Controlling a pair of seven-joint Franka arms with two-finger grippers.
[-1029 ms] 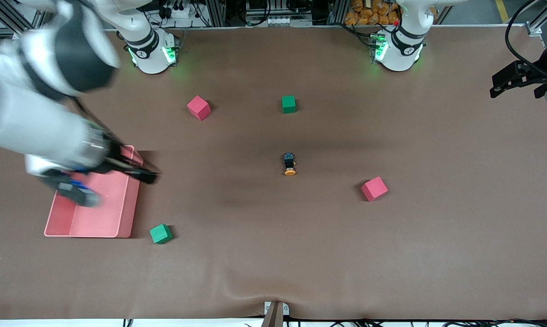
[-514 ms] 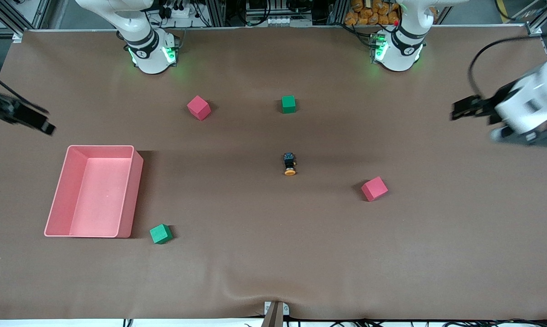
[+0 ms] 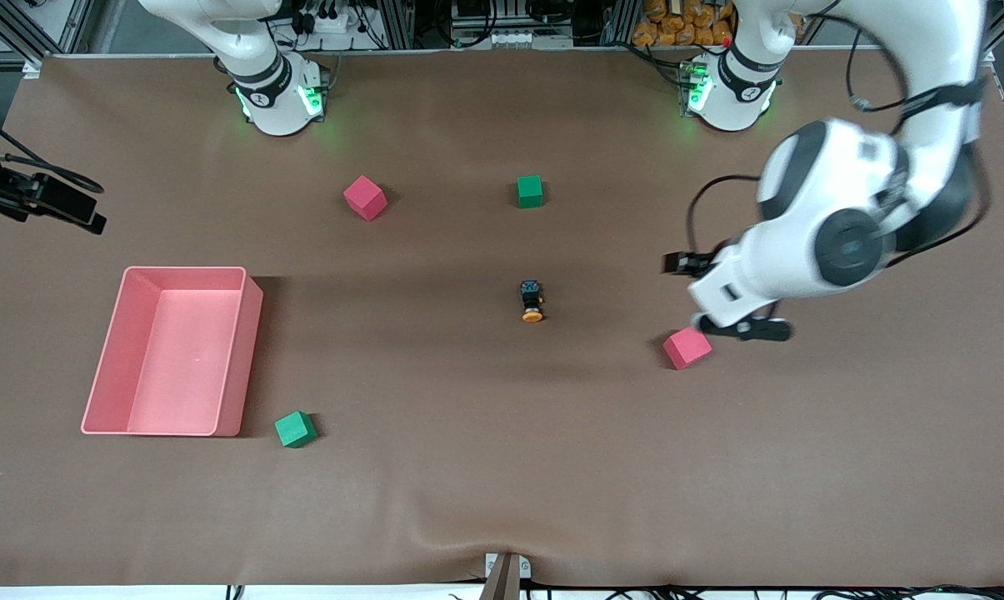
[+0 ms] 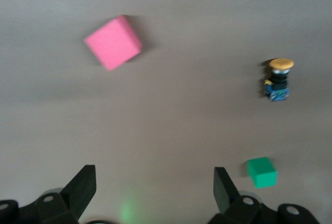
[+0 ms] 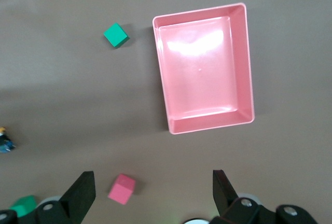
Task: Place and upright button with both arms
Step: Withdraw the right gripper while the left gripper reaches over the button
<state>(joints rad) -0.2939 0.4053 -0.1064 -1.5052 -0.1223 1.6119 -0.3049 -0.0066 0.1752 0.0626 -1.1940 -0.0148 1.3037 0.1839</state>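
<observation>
Lying on its side mid-surface, we see the button [image 3: 532,301], orange cap toward the front camera, nothing touching it. Our left hand [image 4: 154,190] hangs in the air with fingers spread wide, over the surface just beside the pink cube [image 3: 687,347] at the left arm's end. Our right hand [image 5: 153,190] hovers, fingers also spread, at the right arm's end of the surface near the pink tray [image 3: 248,317]. Green cubes [image 3: 530,191] and [image 3: 295,429] sit well apart from the button.

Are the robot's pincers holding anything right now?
No. The left pincer and right pincer are both open and empty. The tiny orange-capped black push-button lies untouched on the brown table.
</observation>
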